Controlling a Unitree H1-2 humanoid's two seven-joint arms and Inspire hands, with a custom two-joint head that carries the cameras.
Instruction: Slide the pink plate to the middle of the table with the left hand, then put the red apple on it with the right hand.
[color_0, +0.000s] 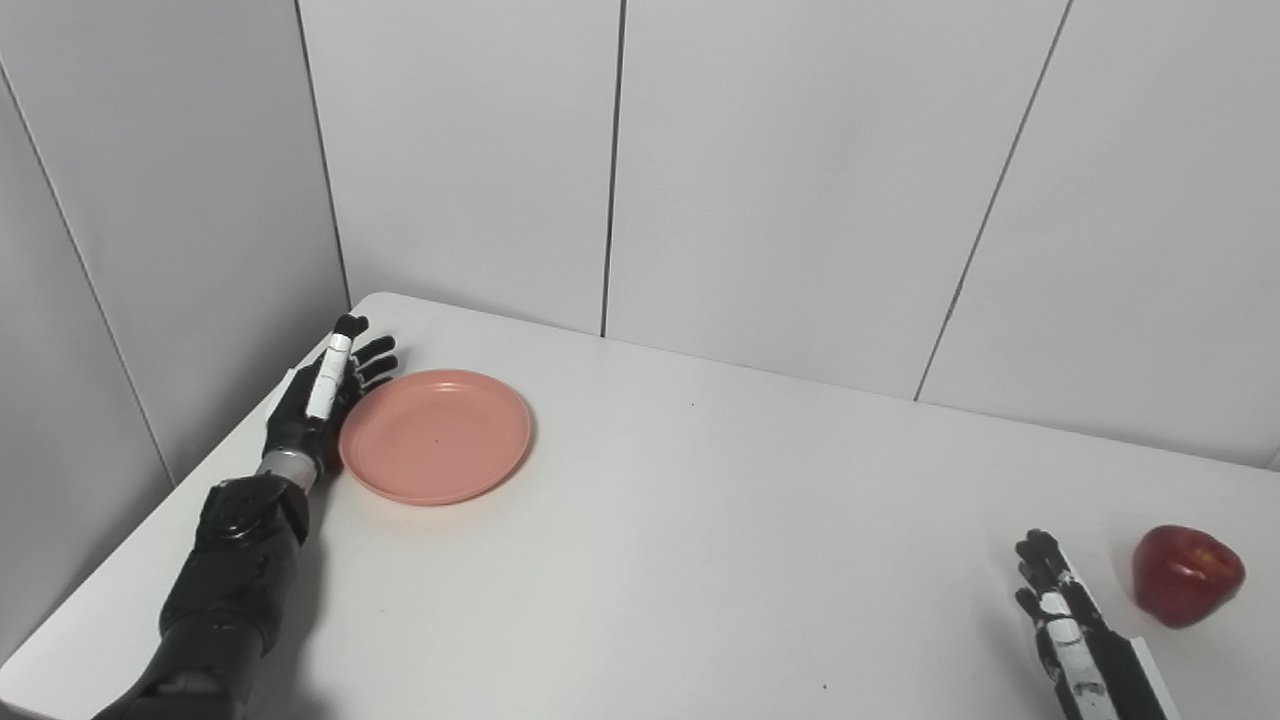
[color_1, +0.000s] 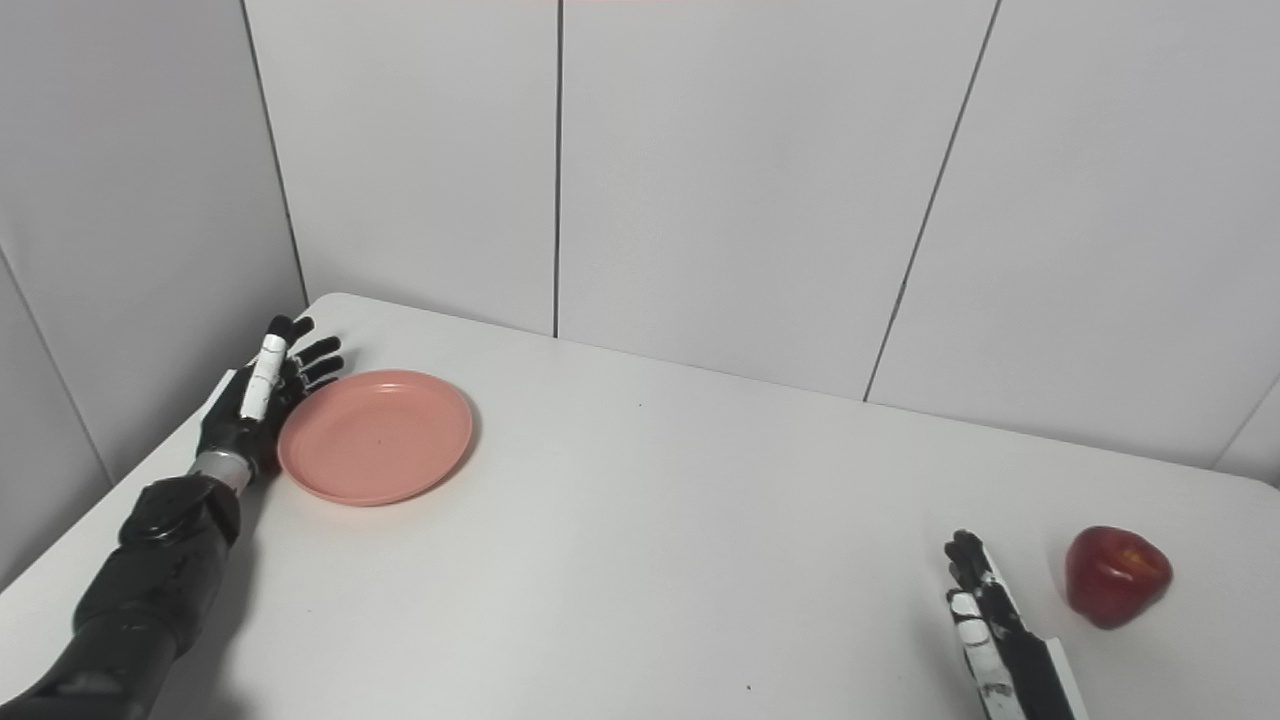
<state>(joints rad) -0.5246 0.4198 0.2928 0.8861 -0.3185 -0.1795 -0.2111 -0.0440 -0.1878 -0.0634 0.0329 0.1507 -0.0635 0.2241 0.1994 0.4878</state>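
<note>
A pink plate (color_0: 436, 435) lies flat on the white table (color_0: 700, 520) at the far left; it also shows in the right eye view (color_1: 376, 435). My left hand (color_0: 325, 390) is open, fingers straight, standing on edge against the plate's left rim. A red apple (color_0: 1186, 575) sits near the table's right edge. My right hand (color_0: 1060, 610) is open and empty, resting low at the bottom right, a short way left of the apple and apart from it.
Grey panel walls (color_0: 620, 170) close the table at the back and left. The table's left edge runs close beside my left forearm (color_0: 230, 580).
</note>
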